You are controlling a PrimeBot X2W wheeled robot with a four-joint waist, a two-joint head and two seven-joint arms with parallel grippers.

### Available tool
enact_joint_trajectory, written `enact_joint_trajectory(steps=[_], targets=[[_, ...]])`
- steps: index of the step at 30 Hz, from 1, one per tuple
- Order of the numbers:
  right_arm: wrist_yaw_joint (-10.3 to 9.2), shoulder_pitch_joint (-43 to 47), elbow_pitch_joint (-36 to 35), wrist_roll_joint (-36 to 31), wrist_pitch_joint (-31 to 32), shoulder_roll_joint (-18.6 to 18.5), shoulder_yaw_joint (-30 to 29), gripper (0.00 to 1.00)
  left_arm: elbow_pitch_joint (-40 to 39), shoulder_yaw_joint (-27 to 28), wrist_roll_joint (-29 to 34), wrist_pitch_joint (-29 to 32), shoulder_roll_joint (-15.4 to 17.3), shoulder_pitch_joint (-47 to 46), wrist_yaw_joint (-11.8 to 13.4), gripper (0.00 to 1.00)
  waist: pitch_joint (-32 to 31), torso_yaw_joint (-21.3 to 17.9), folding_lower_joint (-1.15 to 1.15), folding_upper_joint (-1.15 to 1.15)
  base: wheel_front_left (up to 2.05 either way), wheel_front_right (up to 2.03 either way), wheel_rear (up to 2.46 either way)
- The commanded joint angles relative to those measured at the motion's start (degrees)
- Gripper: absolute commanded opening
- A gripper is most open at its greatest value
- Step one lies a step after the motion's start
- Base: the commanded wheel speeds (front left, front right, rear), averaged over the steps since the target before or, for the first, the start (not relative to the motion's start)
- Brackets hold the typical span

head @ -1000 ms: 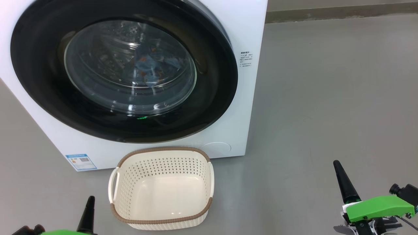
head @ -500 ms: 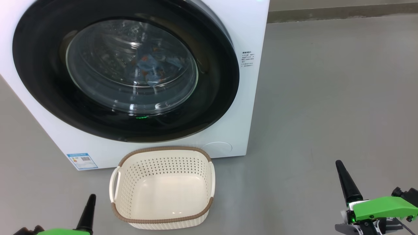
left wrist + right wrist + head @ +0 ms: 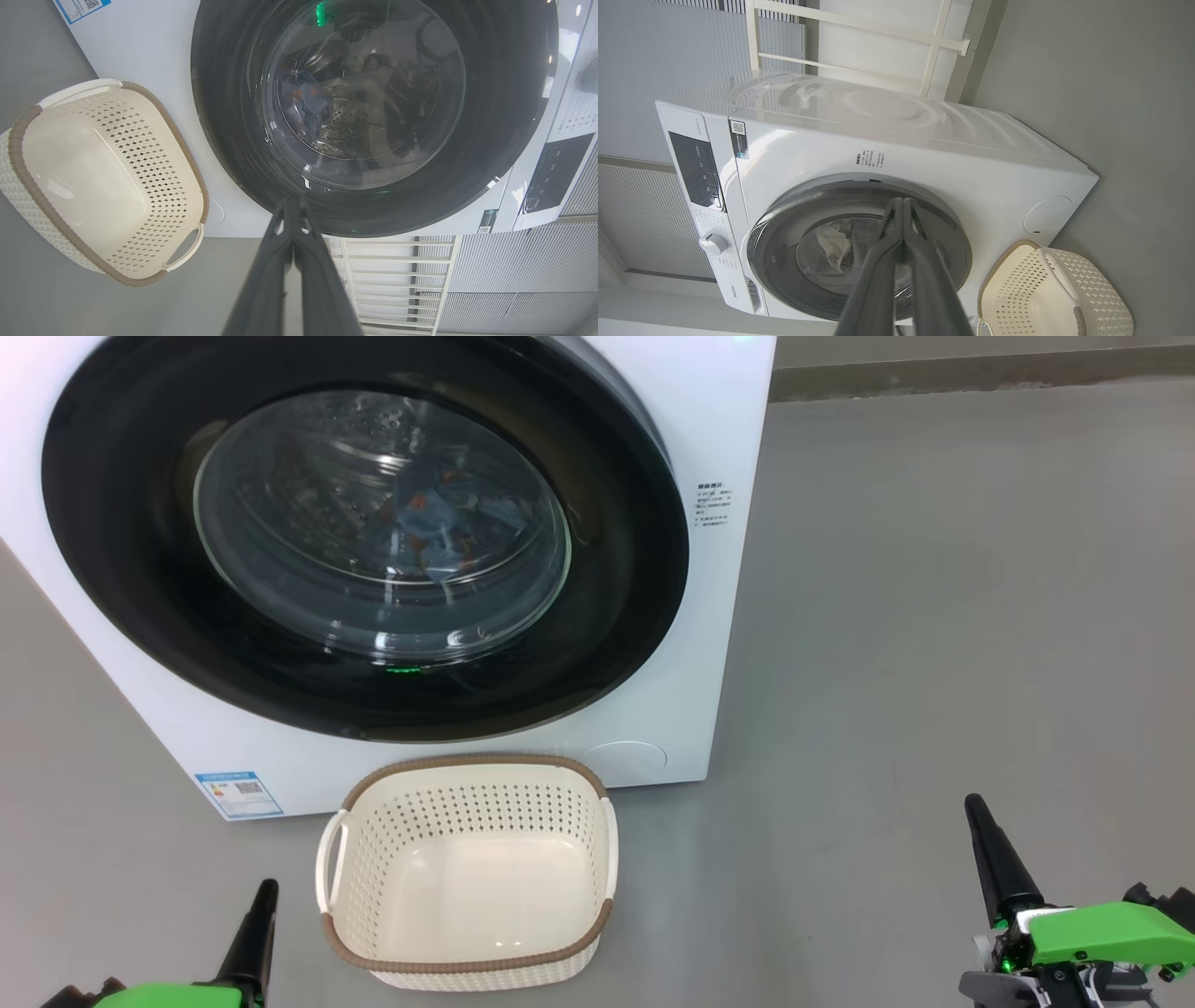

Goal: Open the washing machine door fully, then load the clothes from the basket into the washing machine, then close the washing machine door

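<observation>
One washing machine door (image 3: 364, 537) is sitting shut, flush against the front of the washing machine (image 3: 653, 728), its glossy black rim framing the clear glass bowl. Through that glass the clothes (image 3: 439, 527) are showing as a light blue bundle with orange-brown marks, lying inside the drum. Directly before the machine the basket (image 3: 471, 763) is standing upright and empty on the grey floor (image 3: 934, 616), its far rim near the cabinet's lower edge. A blue label sticker (image 3: 239, 793) is showing at the cabinet's lower left corner. The left pincer (image 3: 266, 891) is hovering low just left of the basket, apart from it, fingers pressed together and gripping nothing. The right pincer (image 3: 976, 807) is hanging well to the basket's right over the floor, fingers likewise pressed together and gripping nothing.
</observation>
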Motion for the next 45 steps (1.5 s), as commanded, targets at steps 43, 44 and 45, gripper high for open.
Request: enact_joint_trajectory(steps=[43,44,45], targets=[[0.08,-0.3,-1.9,8.3,2.8,1.0,-1.1,0.0,-1.9,3.0,-8.1,2.7,0.1,-3.5,-0.2,0.0,0.0,0.3,0.0,0.0,0.0,0.0,0.0],[0.08,-0.3,-1.9,8.2,2.8,1.0,-1.1,0.0,-1.9,3.0,-8.1,2.7,0.1,-3.5,-0.2,0.0,0.0,0.3,0.0,0.0,0.0,0.0,0.0],[0.08,-0.3,-1.9,8.2,2.8,1.0,-1.1,0.0,-1.9,3.0,-8.1,2.7,0.1,-3.5,-0.2,0.0,0.0,0.3,0.0,0.0,0.0,0.0,0.0]])
